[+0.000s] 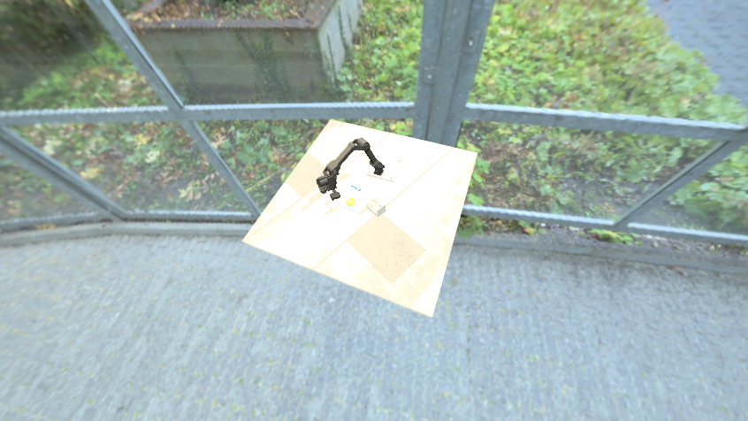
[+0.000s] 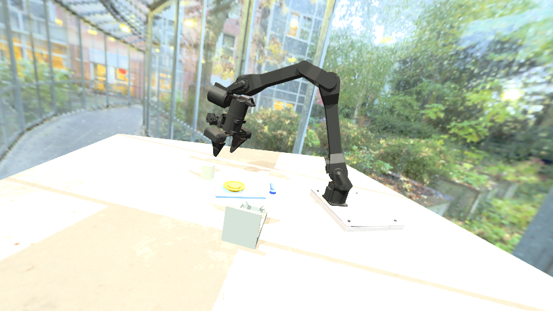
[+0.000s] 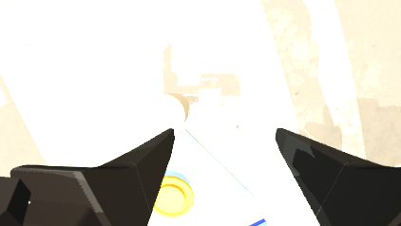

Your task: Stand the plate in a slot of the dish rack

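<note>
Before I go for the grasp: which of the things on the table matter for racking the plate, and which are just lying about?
For the job:
- yellow plate, lying flat on the pale blue mat
- dish rack, nearer the exterior camera than the plate
- gripper, open and empty, above the table

Just lying about:
- pale cup, beyond the mat
- small blue item, beside the mat; too small to identify

Top view high and far, exterior near table (image 2: 116,240), wrist downward

plates: 1 (image 2: 233,185) | dish racks: 1 (image 2: 243,225) | cups: 1 (image 2: 207,172) | blue items: 1 (image 2: 272,188)
</note>
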`<state>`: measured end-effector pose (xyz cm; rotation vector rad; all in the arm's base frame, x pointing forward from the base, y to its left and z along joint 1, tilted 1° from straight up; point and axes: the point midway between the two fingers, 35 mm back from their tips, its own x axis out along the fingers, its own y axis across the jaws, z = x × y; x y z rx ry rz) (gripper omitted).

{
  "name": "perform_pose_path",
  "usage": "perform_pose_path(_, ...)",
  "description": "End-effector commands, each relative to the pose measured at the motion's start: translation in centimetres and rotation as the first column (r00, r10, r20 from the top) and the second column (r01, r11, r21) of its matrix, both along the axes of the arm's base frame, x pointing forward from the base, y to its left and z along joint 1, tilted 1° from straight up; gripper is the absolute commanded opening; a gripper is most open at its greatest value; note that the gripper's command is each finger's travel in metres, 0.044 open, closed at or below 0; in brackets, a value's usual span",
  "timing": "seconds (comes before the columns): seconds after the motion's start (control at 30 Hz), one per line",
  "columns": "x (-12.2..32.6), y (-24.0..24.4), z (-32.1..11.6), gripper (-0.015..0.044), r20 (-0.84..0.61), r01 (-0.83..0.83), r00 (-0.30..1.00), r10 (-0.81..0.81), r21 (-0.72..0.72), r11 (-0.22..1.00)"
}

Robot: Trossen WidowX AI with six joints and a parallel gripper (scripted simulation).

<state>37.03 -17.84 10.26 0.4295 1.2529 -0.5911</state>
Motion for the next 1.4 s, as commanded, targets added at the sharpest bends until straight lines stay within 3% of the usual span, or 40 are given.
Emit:
perform_pose_path(0.0, -0.4, 2.0, -0.3, 0.0400, -0.040, -0.113, 0.993, 0.114, 0.017, 0.993)
perform_pose_path(0.3, -1.8, 6.6, -1.0, 0.0400, -0.125, -0.387, 0.911, 0.393, 0.071, 0.919)
perform_pose_path(0.63, -4.0, 11.6, -1.5, 0.0400, -0.182, -0.641, 0.729, 0.660, 0.156, 0.752)
perform_pose_path(1.37, -4.0, 11.9, -4.2, 0.0400, -0.184, -0.655, 0.715, 0.675, 0.163, 0.738)
